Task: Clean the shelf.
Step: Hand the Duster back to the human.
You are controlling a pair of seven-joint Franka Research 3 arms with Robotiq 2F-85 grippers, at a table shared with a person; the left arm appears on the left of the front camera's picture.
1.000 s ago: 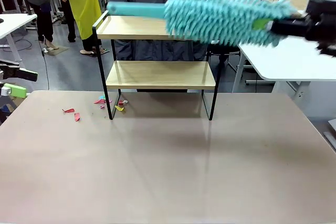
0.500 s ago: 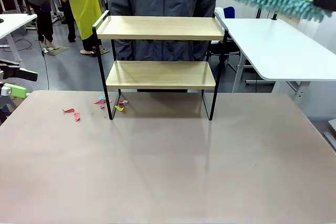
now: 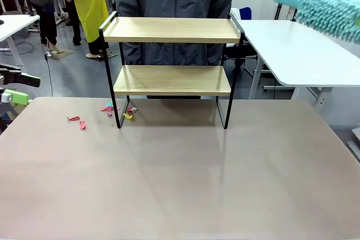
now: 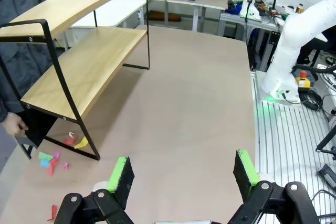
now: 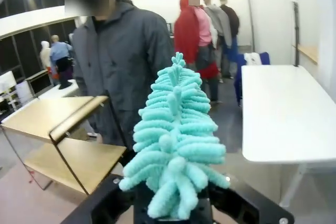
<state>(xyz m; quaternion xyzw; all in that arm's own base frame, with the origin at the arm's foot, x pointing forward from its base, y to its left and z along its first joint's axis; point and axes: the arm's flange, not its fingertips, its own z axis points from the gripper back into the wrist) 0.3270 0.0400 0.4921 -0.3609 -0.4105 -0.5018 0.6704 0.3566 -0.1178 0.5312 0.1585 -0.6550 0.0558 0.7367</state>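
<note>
Right gripper (image 5: 173,203) fingers clamp duster (image 5: 176,145), raised off shelf (image 3: 171,54); left gripper (image 4: 181,174) fingers wide, idle.

light wooden shelf (image 3: 171,29) with black frame, turquoise fluffy duster (image 3: 329,10), red and yellow paper scraps (image 3: 81,123), beige table (image 3: 180,178)

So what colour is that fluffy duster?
Turquoise; the duster shows best in the right wrist view.

The shelf (image 3: 171,66) stands on the table (image 3: 180,178), paper scraps (image 3: 107,113) by its left foot.
</note>
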